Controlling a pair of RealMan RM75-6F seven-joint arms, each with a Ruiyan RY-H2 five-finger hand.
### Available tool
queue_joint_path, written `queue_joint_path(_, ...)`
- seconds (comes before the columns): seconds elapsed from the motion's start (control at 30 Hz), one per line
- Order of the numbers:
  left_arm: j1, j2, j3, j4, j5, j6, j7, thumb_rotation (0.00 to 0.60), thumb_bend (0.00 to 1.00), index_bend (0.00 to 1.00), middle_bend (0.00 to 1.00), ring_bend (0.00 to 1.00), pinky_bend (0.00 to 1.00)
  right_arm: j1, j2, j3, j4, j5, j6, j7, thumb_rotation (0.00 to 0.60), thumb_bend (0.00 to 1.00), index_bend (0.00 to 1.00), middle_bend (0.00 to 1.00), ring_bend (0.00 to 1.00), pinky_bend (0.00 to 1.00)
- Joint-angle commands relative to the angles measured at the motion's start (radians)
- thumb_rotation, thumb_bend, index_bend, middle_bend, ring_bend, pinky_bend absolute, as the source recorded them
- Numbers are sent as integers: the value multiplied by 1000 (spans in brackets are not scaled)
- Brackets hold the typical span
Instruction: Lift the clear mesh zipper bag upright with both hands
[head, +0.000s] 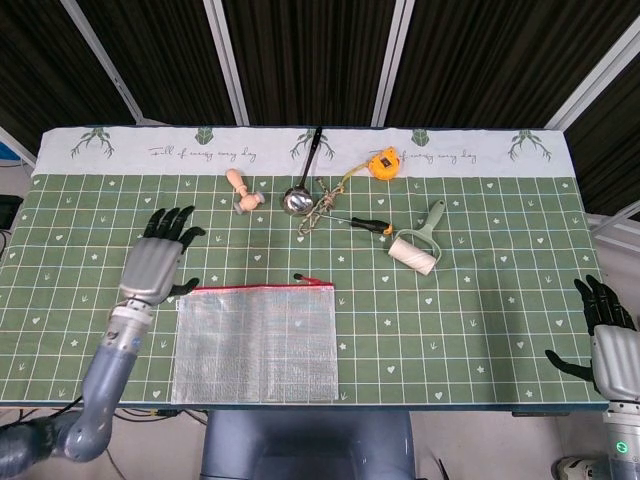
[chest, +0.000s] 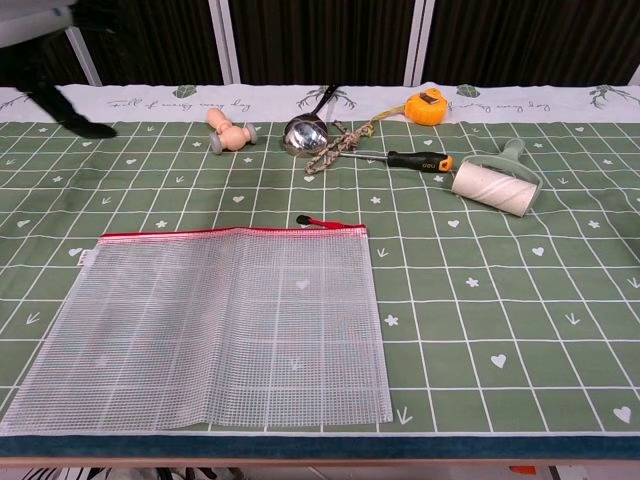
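The zipper bag (chest: 200, 325) is clear plastic mesh — faintly glossy; the worktop (chest: 520, 300) wears matt cloth; the ladle (chest: 303, 134) is shiny metal — the stamp (chest: 228, 130) looks like smooth pale wood.

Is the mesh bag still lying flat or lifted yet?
Flat. The mesh bag lies spread on the tablecloth; neither the left hand nor the right hand touches it.
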Motion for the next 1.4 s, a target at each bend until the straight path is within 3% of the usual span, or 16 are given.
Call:
queue_joint_path(0.03, -127, -103, -53, 84, -109, -54, 110, 600, 195, 311, 69, 0, 0, 0, 2, 2, -3, 5, -5, 5, 600, 155, 0, 0, 0, 190)
queue_joint_path(0.27, -337, -298, -75, 278, -287, -91, 245, 600, 239, 381, 89, 0, 0, 1, 6, 4, -11, 20, -17, 19, 600, 157, 0, 0, 0, 190)
queue_joint_path(0.53, -445, -417, -55, 431, -368, -93, 294, 600, 257, 408, 98, 0, 0, 0, 12, 5, -17, 26, -23, 32, 600, 158, 0, 0, 0, 190)
queue_joint_path(0.97, -537, -564, -26, 666, -435, -152, 295, 600, 262, 455, 110, 0, 0, 1, 17, 12, -22, 46, -35, 49, 600, 159, 0, 0, 0, 190)
queue_joint_path(1.4, -578, -644, -17, 794, -450, -206, 290, 600, 301, 481, 114, 0, 0, -1, 19, 17, -26, 58, -35, 56, 600, 159, 0, 0, 0, 190)
